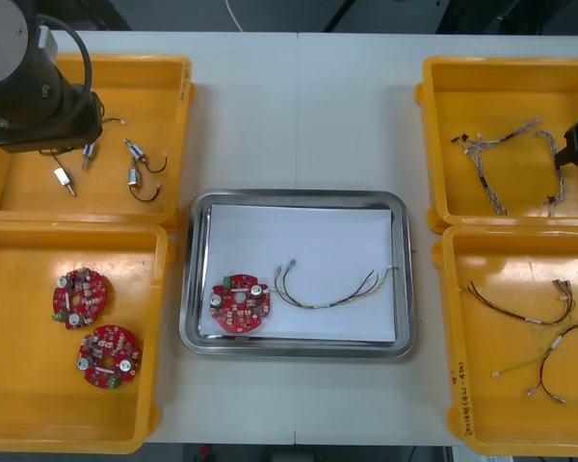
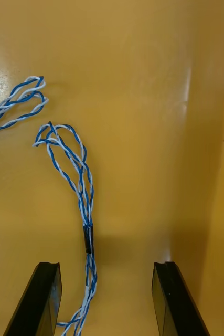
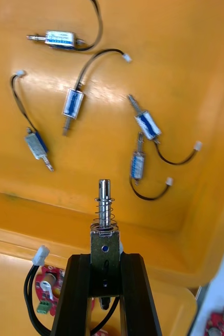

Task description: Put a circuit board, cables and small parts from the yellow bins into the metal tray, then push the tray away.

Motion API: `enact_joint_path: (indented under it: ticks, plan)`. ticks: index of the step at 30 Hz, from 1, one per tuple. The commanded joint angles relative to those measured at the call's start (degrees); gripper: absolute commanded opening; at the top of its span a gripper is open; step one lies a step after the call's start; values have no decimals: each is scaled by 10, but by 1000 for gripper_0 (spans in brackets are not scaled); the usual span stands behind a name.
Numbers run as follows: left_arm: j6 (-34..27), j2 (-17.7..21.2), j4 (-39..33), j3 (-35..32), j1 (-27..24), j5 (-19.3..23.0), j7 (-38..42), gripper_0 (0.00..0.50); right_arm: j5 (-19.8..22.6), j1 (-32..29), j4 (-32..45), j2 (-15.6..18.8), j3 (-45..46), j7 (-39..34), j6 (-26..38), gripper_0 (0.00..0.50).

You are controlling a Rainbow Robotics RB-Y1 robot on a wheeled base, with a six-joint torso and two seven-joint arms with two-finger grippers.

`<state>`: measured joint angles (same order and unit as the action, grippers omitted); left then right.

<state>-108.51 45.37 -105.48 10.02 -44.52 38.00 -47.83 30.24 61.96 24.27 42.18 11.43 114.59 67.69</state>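
Observation:
My left gripper is shut on a small metal part with a spring and pin, held above the far-left yellow bin. Several more small metal parts lie on that bin's floor. The left arm covers the bin's far corner. My right gripper is open low in the far-right bin. A twisted blue and white cable runs between its fingers, untouched. The metal tray, white inside, holds a red circuit board and a red and yellow cable.
Two more red circuit boards lie in the near-left bin. The near-right bin holds red and yellow cables. A second blue and white cable loop lies beyond my right fingers.

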Motion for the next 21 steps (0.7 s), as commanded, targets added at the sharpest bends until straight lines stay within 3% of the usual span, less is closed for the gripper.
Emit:
enact_joint_path:
  ticks: [1,9,21]
  plan:
    - [-15,-34,-57,-10,1,17,22,3,6,35,-11,13,-7,14,-17,500]
    - [-14,-78,-97,60,-18,26,38,3,12,33,-39,7,-7,9,-47,500]
    - [38,-140,-61,178,-48,24,58,3,15,13,-39,-10,-7,-6,-56,500]
